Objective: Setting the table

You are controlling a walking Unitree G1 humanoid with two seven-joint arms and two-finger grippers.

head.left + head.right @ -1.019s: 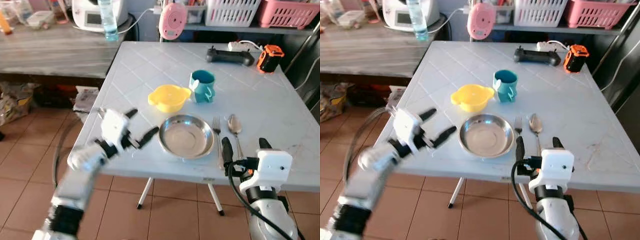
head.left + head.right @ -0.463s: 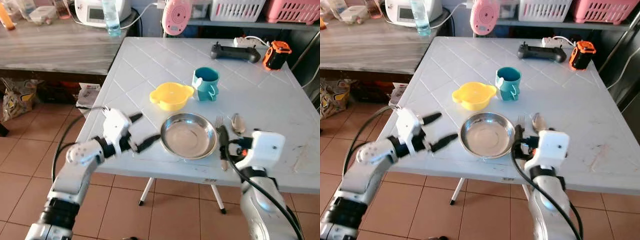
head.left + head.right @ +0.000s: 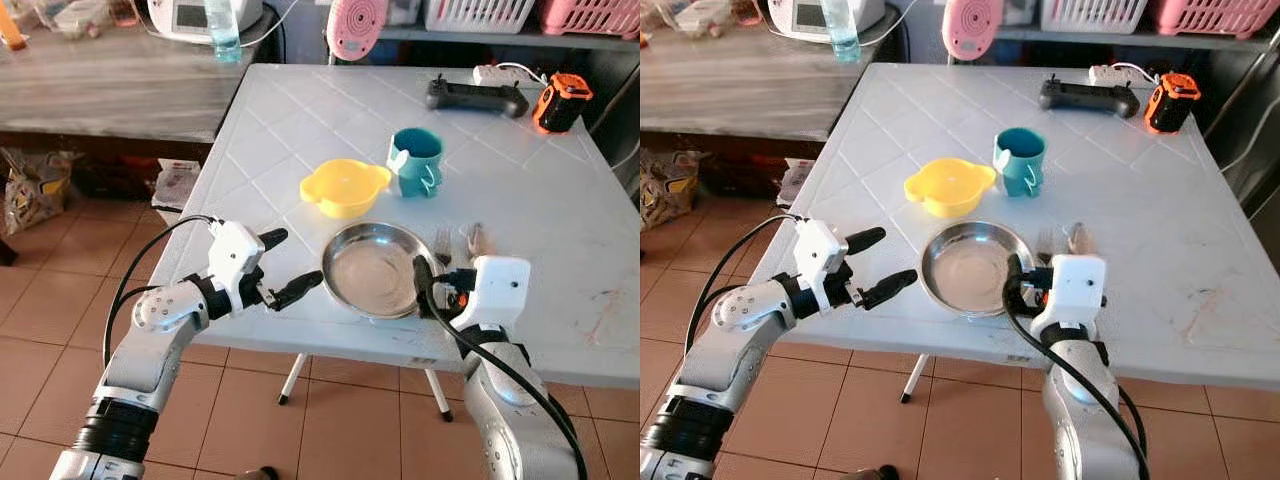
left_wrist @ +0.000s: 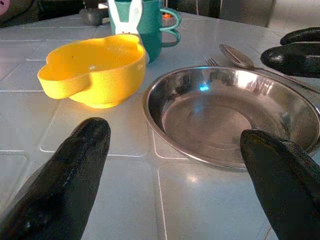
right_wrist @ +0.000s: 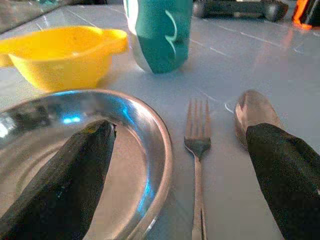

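Observation:
A round steel plate [image 3: 375, 270] lies near the table's front edge. Right of it lie a fork [image 5: 196, 145] and a spoon [image 5: 252, 107]. Behind the plate sit a yellow bowl [image 3: 343, 187] and a teal cup [image 3: 417, 160]. My left gripper [image 3: 297, 258] is open at table height just left of the plate, pointing at its rim [image 4: 150, 107]. My right gripper [image 5: 179, 129] is open and low over the plate's right side. One of its fingers [image 5: 80, 165] is over the plate's inside, the other over the spoon, with the fork between them.
A black controller [image 3: 477, 96] and an orange device [image 3: 562, 100] lie at the table's far right. A pink round object [image 3: 357, 25] stands at the far edge. A wooden counter [image 3: 110, 80] with a water bottle [image 3: 224, 25] runs to the left. Tiled floor lies below.
My right gripper has come forward from the table's front edge to over the plate's right rim and the fork. The left gripper has stayed beside the plate. The camera has shifted.

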